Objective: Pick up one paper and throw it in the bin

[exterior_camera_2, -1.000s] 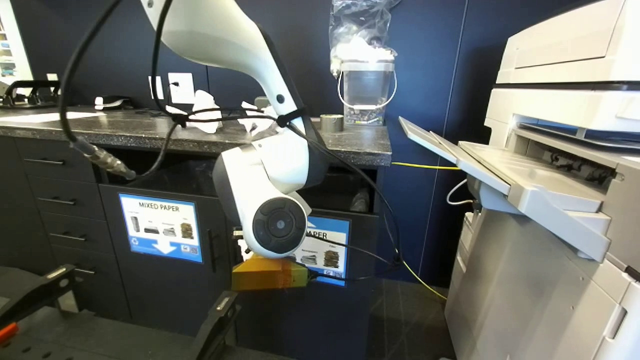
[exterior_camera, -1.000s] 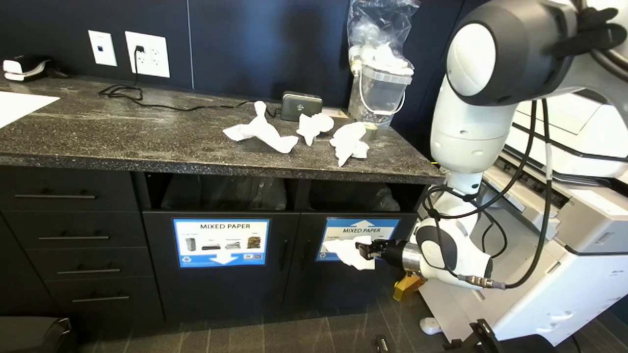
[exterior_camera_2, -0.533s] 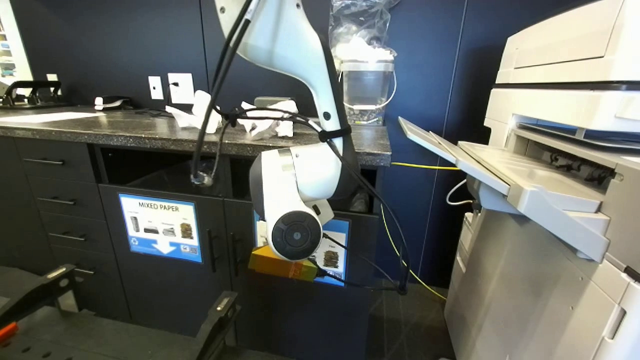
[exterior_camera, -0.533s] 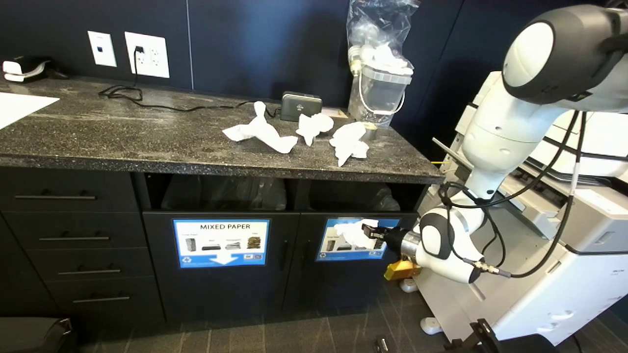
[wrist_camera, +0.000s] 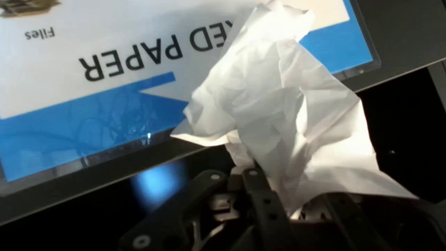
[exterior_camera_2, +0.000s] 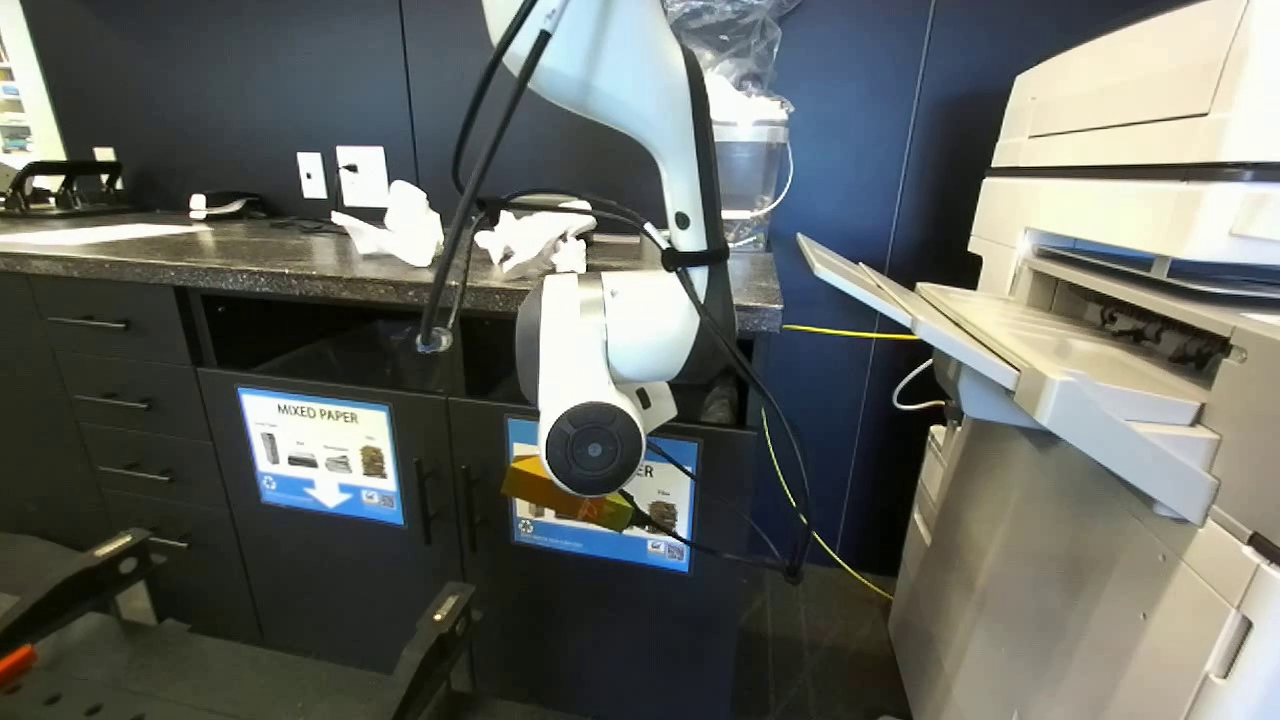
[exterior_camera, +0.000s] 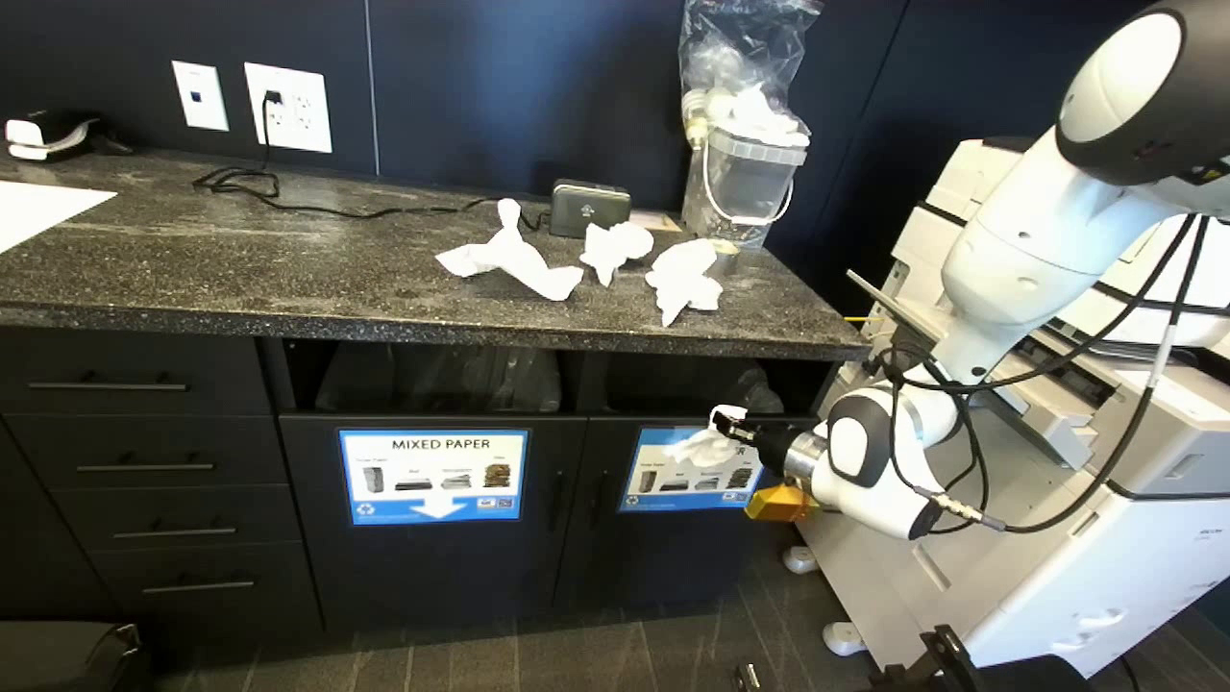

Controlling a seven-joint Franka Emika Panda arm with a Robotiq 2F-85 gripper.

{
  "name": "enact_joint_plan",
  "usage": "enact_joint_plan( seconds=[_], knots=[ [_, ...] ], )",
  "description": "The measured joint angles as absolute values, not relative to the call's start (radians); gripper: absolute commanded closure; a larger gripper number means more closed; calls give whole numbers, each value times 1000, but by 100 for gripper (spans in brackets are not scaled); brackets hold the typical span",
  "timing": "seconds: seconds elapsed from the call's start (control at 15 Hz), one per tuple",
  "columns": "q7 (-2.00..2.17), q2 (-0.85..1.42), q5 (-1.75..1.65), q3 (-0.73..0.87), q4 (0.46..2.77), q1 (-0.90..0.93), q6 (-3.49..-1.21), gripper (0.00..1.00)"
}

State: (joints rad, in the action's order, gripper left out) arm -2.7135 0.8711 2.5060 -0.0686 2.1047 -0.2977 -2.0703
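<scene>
A crumpled white paper (exterior_camera: pixel 703 449) hangs from my gripper (exterior_camera: pixel 728 423) in front of the right cabinet door's sign, just below the opening of the right bin (exterior_camera: pixel 759 392). In the wrist view the paper (wrist_camera: pixel 278 104) fills the middle, pinched by my gripper (wrist_camera: pixel 291 195), which is shut on it; the paper partly covers the fingers. The left bin (exterior_camera: pixel 442 377) sits in the neighbouring opening. Three more crumpled papers lie on the counter: one at the left (exterior_camera: pixel 511 258), one in the middle (exterior_camera: pixel 615 250) and one at the right (exterior_camera: pixel 684 279). The arm hides the gripper in an exterior view.
The counter (exterior_camera: pixel 288 259) overhangs both bin openings. A router (exterior_camera: pixel 590 209) and a clear bucket (exterior_camera: pixel 740 183) stand on it at the back. A printer (exterior_camera: pixel 1057 538) stands close to the right of the arm. A yellow block (exterior_camera: pixel 778 502) is on the wrist's underside.
My gripper has risen with the paper from the lower part of the right sign to just under the right opening. The upper arm has swung towards the printer.
</scene>
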Motion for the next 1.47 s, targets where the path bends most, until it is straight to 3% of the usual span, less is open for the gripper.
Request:
enact_joint_plan(
  seconds=[1.47],
  knots=[
    [-2713, 853, 2506, -260, 2134, -471, -1950, 86]
  ],
)
